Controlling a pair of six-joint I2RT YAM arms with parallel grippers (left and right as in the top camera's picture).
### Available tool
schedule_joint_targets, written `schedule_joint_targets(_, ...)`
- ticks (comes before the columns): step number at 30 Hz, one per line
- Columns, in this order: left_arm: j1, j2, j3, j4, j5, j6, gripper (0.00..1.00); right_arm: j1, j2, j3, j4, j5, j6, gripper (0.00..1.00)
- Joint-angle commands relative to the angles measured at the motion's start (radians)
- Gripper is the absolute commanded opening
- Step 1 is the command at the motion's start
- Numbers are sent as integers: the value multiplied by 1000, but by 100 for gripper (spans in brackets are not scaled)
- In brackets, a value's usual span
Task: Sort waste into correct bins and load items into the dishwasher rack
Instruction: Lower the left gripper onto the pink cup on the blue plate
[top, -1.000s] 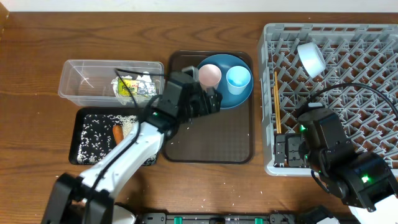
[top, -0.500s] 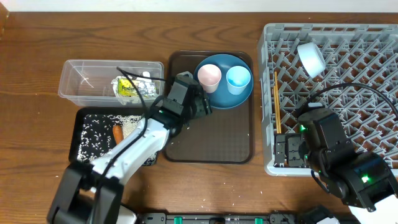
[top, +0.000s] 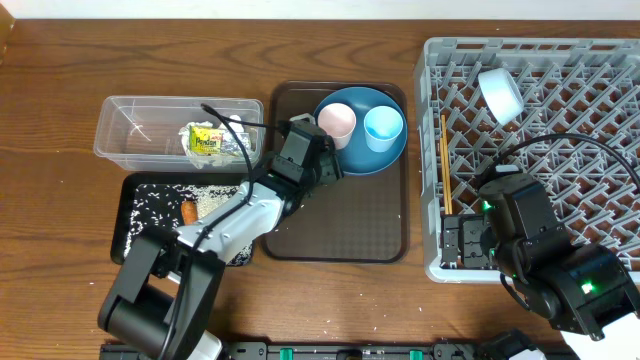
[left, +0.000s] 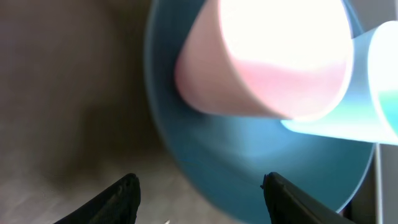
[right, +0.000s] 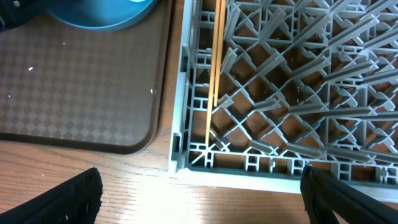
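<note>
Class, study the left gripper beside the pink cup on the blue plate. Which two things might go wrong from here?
1. The pink cup stands close beside the light-blue cup; a finger of the open left gripper reaching around it may knock the neighbour over.
2. The fingers face the rim of the blue plate; closing there might catch the plate and tip both cups.

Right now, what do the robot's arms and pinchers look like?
The left arm has white tubes joined by black blocks, with a tiny green light and a thin black cable looping off it. The right arm is chunky and mostly black, with green lights and its own long cable. The left gripper and right gripper each have two black fingers.
</note>
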Motion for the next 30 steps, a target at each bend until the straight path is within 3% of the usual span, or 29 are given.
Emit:
schedule_joint_targets(1, -11, 48, -1, 11, -16, -3, 65, -5, -3, -1, 0, 14, -15, 99)
schedule_joint_targets(3, -11, 60, -1, 11, -16, -3, 56, -5, -3, -1, 0, 14, -15, 99)
schedule_joint_targets(12, -10, 60, -1, -1, -4, -2, 36, -5, -3, -1, 0, 14, -15, 99)
schedule_joint_targets(19, -10, 39, -1, -40, -4, -2, 34, -5, -3, -1, 0, 14, -15, 99)
schedule_joint_targets(30, -10, -81, -1, -224, -4, -1, 34, -5, -3, -1, 0, 14, -15, 99)
